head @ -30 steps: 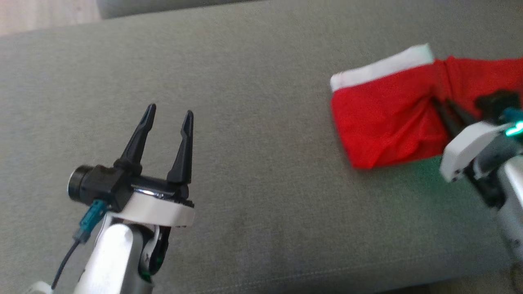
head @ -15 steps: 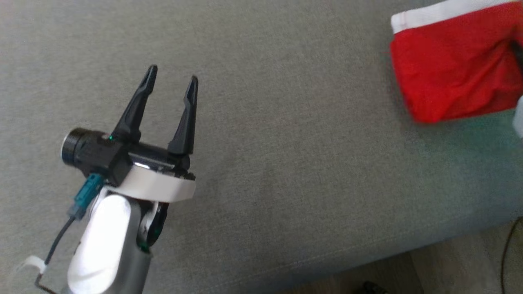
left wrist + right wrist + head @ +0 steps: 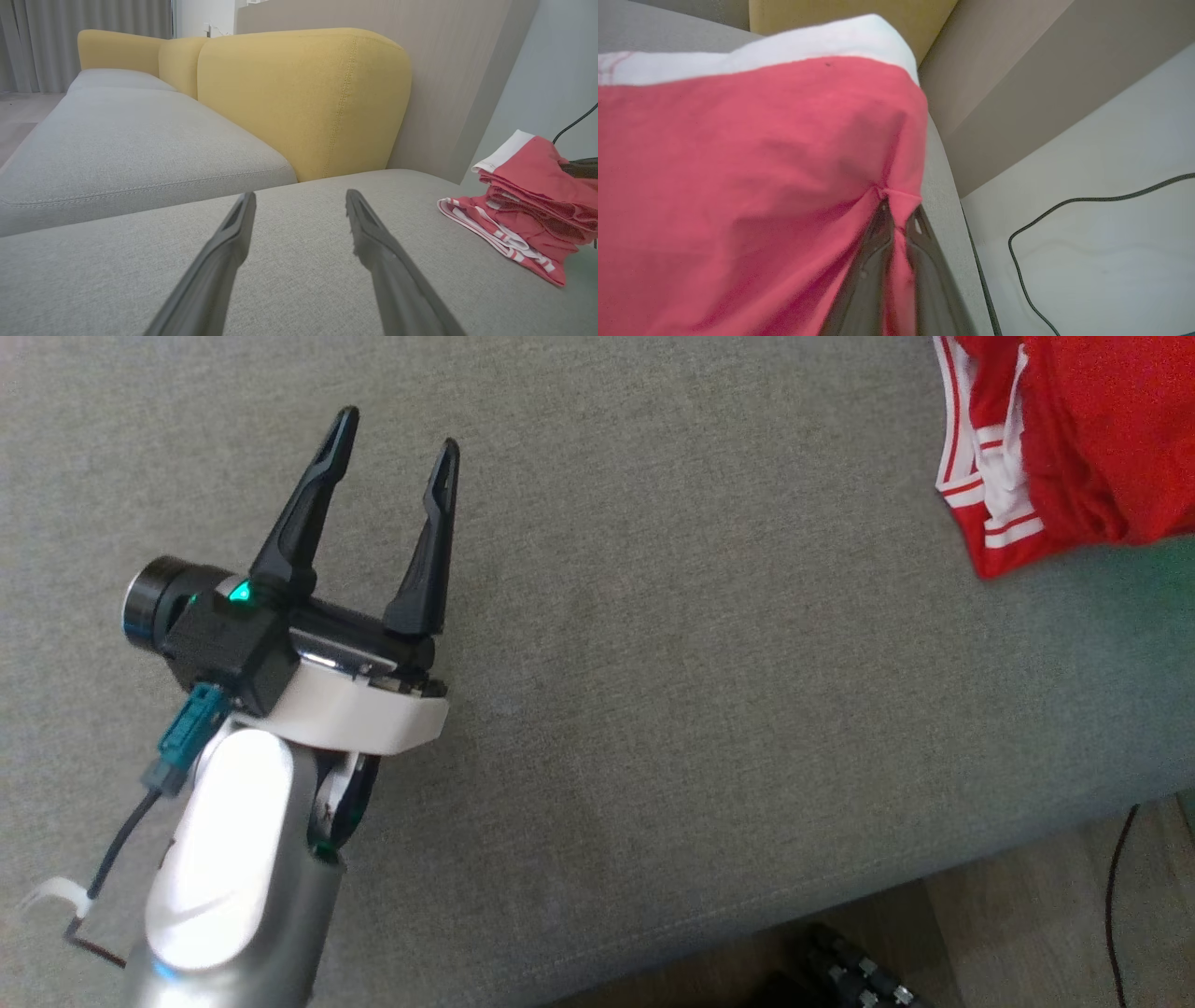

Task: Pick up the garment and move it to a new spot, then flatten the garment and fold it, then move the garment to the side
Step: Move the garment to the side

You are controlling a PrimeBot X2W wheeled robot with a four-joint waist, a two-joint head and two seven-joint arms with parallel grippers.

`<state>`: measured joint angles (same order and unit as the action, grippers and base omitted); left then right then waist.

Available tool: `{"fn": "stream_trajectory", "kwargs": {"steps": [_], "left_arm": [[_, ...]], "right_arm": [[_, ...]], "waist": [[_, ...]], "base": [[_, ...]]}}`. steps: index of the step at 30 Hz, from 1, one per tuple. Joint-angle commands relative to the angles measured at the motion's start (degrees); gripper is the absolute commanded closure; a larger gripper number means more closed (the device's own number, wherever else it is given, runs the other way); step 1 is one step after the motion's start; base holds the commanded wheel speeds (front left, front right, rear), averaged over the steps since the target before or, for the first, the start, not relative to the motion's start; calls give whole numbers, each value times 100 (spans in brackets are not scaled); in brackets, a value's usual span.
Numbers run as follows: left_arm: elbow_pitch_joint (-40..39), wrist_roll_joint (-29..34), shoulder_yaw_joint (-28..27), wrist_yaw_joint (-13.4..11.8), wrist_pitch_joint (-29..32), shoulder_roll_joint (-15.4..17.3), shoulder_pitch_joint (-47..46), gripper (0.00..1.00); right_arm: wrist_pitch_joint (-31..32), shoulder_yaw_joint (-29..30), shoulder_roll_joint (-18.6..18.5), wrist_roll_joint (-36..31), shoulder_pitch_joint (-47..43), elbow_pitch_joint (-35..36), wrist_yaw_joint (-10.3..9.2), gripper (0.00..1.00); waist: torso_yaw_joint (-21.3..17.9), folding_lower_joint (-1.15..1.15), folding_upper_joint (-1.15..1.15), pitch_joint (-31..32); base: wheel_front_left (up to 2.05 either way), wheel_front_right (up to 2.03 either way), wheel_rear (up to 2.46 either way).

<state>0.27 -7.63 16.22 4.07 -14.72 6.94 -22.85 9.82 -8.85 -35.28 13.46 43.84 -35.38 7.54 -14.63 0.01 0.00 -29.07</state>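
Folded into a stack, the red garment (image 3: 1092, 429) sits at two o'clock on the grey sofa seat (image 3: 653, 709), pinched by the right gripper (image 3: 900, 213), while the left gripper (image 3: 399, 431) hovers spread and empty, suggesting only the sideways move remains.

The left hand (image 3: 399, 431) is made of two long black fingers (image 3: 303, 513), tapered to narrow tips and set on a black block (image 3: 224, 649). A black cylindrical camera (image 3: 149, 607) is fixed to the block's left side, and a small green light (image 3: 241, 591) is lit beside it. A white collar (image 3: 359, 723) is fitted below, then a silver forearm (image 3: 233, 868). A teal connector (image 3: 182, 751) with a dark cable (image 3: 126, 831) is plugged in underneath.
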Motion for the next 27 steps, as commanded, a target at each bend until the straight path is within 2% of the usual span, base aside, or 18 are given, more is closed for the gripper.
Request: {"fn": "stream_trajectory", "kwargs": {"steps": [1,6,7,8,9,14,18,22,27], "left_arm": [[-189,46,-112,31,-28,81,-175,0],[-134,50,-52,71,-28,63,-282,0],[-124,48,-39,78,-28,55,-299,0],[-117,44,-27,85,-28,46,-313,0],[-110,40,-18,92,-28,40,-325,0],[-88,12,-43,94,-28,5,-255,0],[-44,-29,-122,54,-28,-41,-78,0],[-16,-62,-244,-13,-28,-61,230,0],[27,-94,-404,-96,-28,-63,659,0]], "right_arm": [[-34,110,-95,-101,40,33,-5,100],[-257,596,399,-679,190,-509,-5,100],[-326,672,479,-761,215,-607,-5,91],[-382,746,555,-828,229,-705,-5,55],[-423,825,623,-885,235,-806,-5,0],[-698,1261,857,-994,165,-1155,-5,0],[-979,1652,1061,-987,-95,-1141,-5,0],[-1161,1848,1395,-970,-572,-696,-5,0],[-1161,1910,1938,-917,-1421,428,-5,0]], "waist": [[2,-1,0,-56],[68,-1,0,-134],[90,-1,0,-138],[113,-1,0,-139],[137,-1,0,-135],[254,-1,0,19],[341,-1,0,325],[382,-1,0,693],[470,-1,0,1161]], "base": [[0,0,0],[0,0,0],[0,0,0],[0,0,0],[0,0,0],[0,0,0],[0,0,0],[0,0,0],[0,0,0]]}}
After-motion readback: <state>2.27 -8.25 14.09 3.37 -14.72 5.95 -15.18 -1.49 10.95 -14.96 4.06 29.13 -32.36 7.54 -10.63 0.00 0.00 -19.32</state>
